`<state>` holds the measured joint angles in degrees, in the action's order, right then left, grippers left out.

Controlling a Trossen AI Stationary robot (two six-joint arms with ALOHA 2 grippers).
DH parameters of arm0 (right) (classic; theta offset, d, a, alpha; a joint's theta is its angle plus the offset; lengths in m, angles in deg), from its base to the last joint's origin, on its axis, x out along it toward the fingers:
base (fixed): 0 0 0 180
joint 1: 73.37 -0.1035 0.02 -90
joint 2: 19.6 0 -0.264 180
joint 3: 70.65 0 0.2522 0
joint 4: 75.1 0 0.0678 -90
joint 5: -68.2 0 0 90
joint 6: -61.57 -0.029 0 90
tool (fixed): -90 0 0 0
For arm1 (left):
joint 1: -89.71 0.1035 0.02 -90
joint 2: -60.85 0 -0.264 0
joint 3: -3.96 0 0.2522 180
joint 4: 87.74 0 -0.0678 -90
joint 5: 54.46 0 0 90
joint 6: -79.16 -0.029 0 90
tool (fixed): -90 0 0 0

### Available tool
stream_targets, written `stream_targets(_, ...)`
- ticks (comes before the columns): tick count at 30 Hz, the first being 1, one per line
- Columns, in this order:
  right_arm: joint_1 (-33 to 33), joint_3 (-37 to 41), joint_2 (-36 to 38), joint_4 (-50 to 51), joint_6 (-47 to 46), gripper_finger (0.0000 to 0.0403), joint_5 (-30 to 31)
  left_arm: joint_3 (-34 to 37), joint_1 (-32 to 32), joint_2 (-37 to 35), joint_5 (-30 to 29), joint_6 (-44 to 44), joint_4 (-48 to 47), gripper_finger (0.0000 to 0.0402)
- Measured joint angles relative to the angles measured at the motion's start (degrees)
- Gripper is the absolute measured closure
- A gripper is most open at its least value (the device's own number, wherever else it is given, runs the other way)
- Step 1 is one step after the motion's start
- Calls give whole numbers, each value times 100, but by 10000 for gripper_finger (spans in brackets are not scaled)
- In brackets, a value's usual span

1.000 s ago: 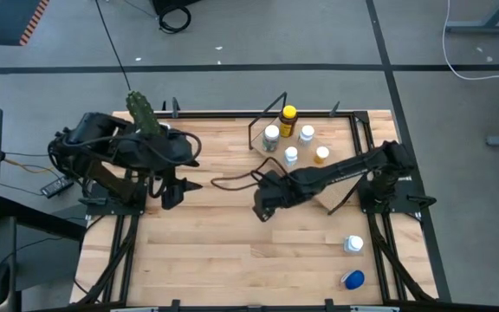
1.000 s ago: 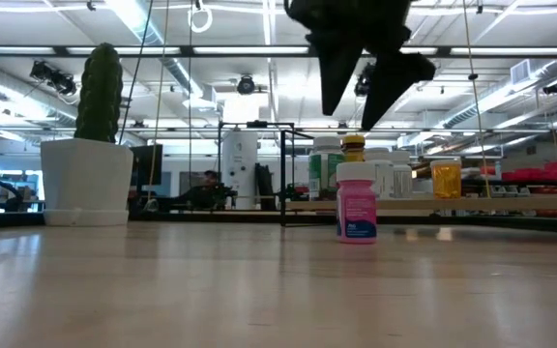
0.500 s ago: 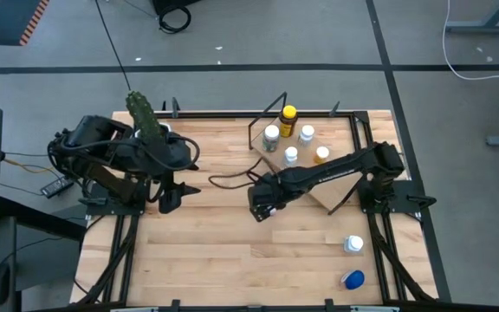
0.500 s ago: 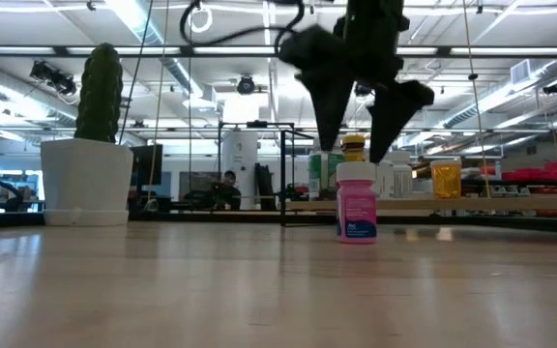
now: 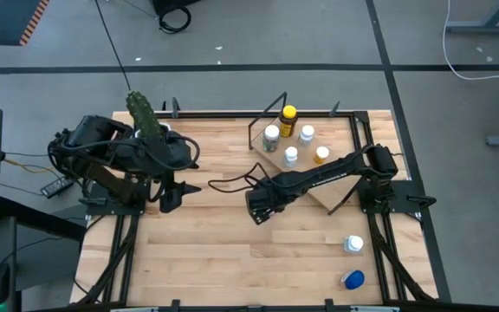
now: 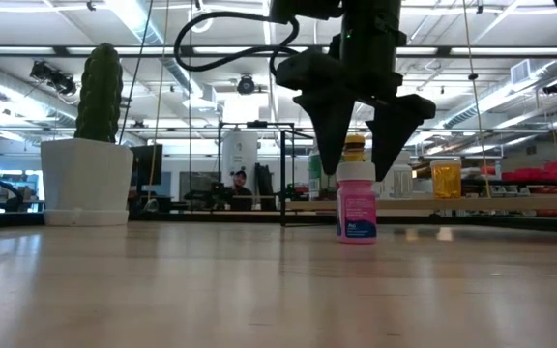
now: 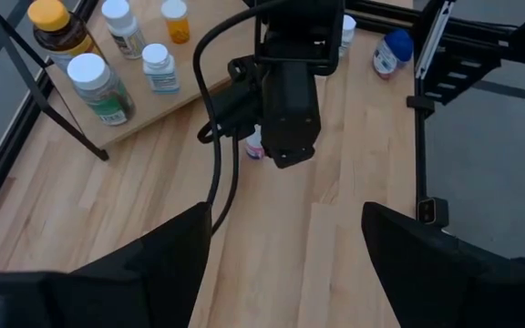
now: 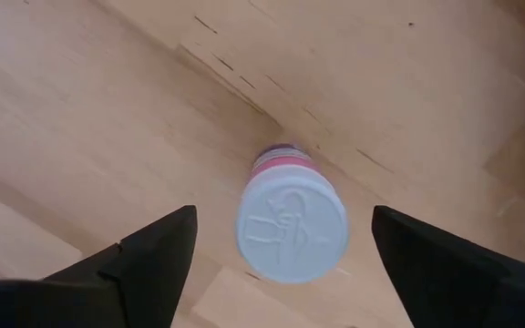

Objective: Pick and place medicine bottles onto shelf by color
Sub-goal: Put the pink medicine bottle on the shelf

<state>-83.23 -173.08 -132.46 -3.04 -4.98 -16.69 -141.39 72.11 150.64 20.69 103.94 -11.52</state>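
A pink bottle with a white cap (image 6: 357,208) stands upright on the tabletop, and it also shows in the right wrist view (image 8: 292,228). My right gripper (image 6: 356,172) hangs open right above it, pointing down, one fingertip on either side of the cap and apart from it. In the high view my right gripper (image 5: 258,208) hides the bottle. The shelf (image 5: 304,165) at the far right carries several bottles, the yellow-capped one (image 5: 288,117) among them. My left gripper (image 5: 173,192) waits open and empty at the left.
A white-capped bottle (image 5: 353,244) and a blue-capped one (image 5: 353,279) lie near the table's near right corner. A white pot with a cactus (image 6: 87,179) stands at the far left. Bare planks stretch across the near middle.
My right gripper has come down over the pink bottle. Its open fingertips now stand level with the cap on either side. The bottle has stayed where it was.
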Motion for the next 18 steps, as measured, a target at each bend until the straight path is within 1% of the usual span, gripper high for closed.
stream_targets(7, 0, 0, 0, 0, -10, 118, 14, 0, 0, 2, -16, -6, 0, 113)
stream_targets(14, 0, 0, 0, 37, 72, 183, 42, 0, 0, 2, -16, -7, 0, 113)
stream_targets(18, 0, 2, 110, 269, 301, 222, 37, 0, 0, 2, -16, -9, 1, 113)
